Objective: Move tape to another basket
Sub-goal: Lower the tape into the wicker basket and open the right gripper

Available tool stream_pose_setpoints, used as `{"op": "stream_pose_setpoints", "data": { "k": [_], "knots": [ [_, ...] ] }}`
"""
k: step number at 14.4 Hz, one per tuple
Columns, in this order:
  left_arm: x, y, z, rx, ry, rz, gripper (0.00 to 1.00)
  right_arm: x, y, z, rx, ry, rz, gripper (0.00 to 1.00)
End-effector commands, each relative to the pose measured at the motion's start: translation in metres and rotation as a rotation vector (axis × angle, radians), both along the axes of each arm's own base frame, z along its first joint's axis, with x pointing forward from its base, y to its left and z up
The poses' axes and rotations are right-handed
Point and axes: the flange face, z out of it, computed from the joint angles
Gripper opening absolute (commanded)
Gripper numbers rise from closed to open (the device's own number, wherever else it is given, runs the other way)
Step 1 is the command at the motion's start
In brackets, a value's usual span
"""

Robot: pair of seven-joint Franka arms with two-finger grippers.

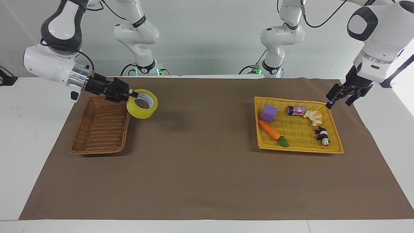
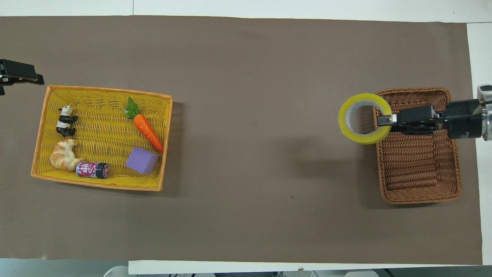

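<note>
The yellow tape roll [image 1: 142, 109] hangs in my right gripper [image 1: 135, 95], which is shut on the roll's wall. It is held in the air over the brown wicker basket's [image 1: 100, 129] rim, on the side toward the table's middle. In the overhead view the tape [image 2: 343, 124] overlaps that edge of the basket [image 2: 419, 165], and the right gripper [image 2: 384, 120] reaches across the basket. The basket is empty. My left gripper [image 1: 339, 97] is open and empty, raised beside the yellow tray's corner; it shows at the overhead view's edge [image 2: 19, 74].
A flat yellow woven tray [image 1: 299, 149] lies toward the left arm's end. It holds a purple block [image 1: 269, 113], a carrot [image 1: 270, 129], a small can [image 1: 296, 111], a croissant [image 1: 313, 117] and a panda figure [image 1: 322, 135]. A brown mat [image 1: 207, 168] covers the table.
</note>
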Motion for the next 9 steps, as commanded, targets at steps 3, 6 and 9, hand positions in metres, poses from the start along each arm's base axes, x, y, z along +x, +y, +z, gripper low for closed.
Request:
{"op": "stream_pose_setpoints", "data": {
  "k": [3, 6, 9],
  "knots": [
    [-0.002, 0.0, 0.006, 0.02, -0.003, -0.013, 1.0, 0.009, -0.093, -0.037, -0.019, 0.0, 0.149, 0.0],
    [-0.003, 0.004, 0.005, 0.02, 0.01, -0.003, 1.0, 0.013, -0.127, -0.068, -0.007, -0.017, 0.204, 0.0],
    [-0.011, 0.043, 0.009, 0.02, 0.032, 0.06, 1.0, 0.005, -0.141, -0.09, -0.021, -0.02, 0.237, 0.0]
  ]
}}
